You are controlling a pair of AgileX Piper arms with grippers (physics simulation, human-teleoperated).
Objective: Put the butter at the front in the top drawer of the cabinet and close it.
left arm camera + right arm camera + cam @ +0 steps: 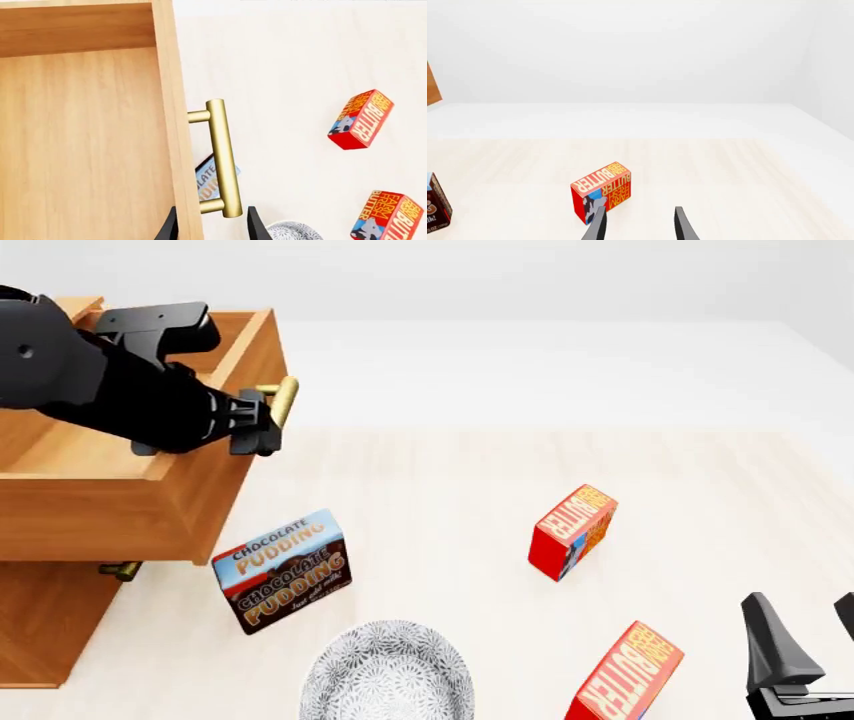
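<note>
1. The cabinet (54, 620) stands at the far left of the table (441, 500), and its top drawer (134, 510) is pulled out toward the right; the inside of the drawer shows only bare wood.
2. The left gripper (260, 420) is at the brass handle (283, 400) of the top drawer. In the left wrist view its two fingers stand one on each side of the near end of the handle (223, 157), with a gap to the bar on both sides, so it is open around the handle and not clamped on it.
3. The handle of the lower drawer (118, 569) shows just under the pulled-out drawer.
4. A chocolate pudding box (283, 570) stands upright on the table, just right of the cabinet and below the open drawer.
5. A patterned grey plate (387, 680) lies near the front edge, in front of the pudding box.
6. The front butter (625, 678) is at the near edge of the table, right of the plate and just left of the right gripper.
7. The second butter box (571, 530) stands farther back, near the middle of the table, well apart from the cabinet.
8. The right gripper (801, 640) is low at the near right corner, with its fingers spread and nothing between them.
</note>
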